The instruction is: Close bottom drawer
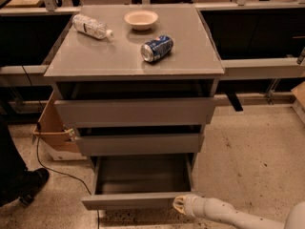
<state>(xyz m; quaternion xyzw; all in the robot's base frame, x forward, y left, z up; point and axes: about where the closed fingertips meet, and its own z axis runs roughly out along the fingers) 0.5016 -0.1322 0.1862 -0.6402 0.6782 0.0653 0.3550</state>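
Note:
The bottom drawer (138, 200) is a grey handleless drawer, pulled far out of the cabinet; its plain grey box interior (143, 174) is empty. Its flat front panel is the narrowest of the three. My gripper (180, 204) is at the end of a white arm that comes in from the bottom right. It sits at the right end of the drawer's front panel, touching or almost touching it.
The middle drawer (139, 143) and top drawer (136, 111) stand slightly out. On the cabinet top (95, 61) lie a plastic bottle (92, 26), a bowl (141, 19) and a blue can (156, 48). A cardboard box (50, 130) and a cable (47, 163) are left.

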